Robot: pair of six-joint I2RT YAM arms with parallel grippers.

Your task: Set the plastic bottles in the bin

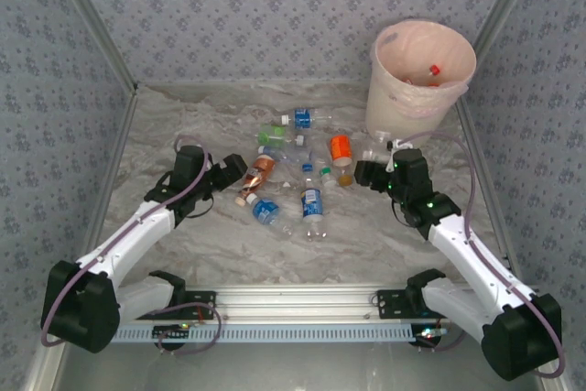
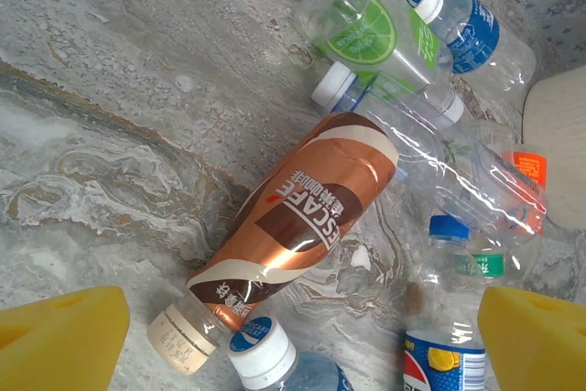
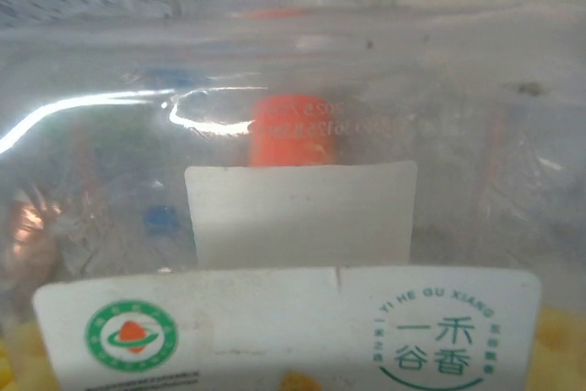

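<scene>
Bright labels are standing out against a marbled grey-and-beige tabletop (image 1: 183, 254).
A copper-brown and white coffee bottle (image 2: 307, 217) is gleaming; a clear bottle with a lime-green label (image 2: 375, 38) and a blue-labelled, white-capped bottle (image 2: 472, 32) are showing too. The round cream-white plastic bin (image 1: 403, 112) is showing a pale pink liner, a clear bottle with a white, green-printed label (image 3: 293, 318) is glinting, and the blue-grey walls (image 1: 247, 16) are carrying a small floral print.

The bin (image 1: 403, 107) is standing at the far right corner of the table (image 1: 183, 254). One bottle (image 1: 434, 70) is lying inside the bin. Another is held in the right gripper. The other plastic bottles (image 1: 312, 200) are lying scattered on the table, left of the bin and nearer to the arms. The right gripper (image 1: 365, 172) is sitting just before the bin, and the left gripper (image 1: 240, 169) is well to the bin's left.
</scene>
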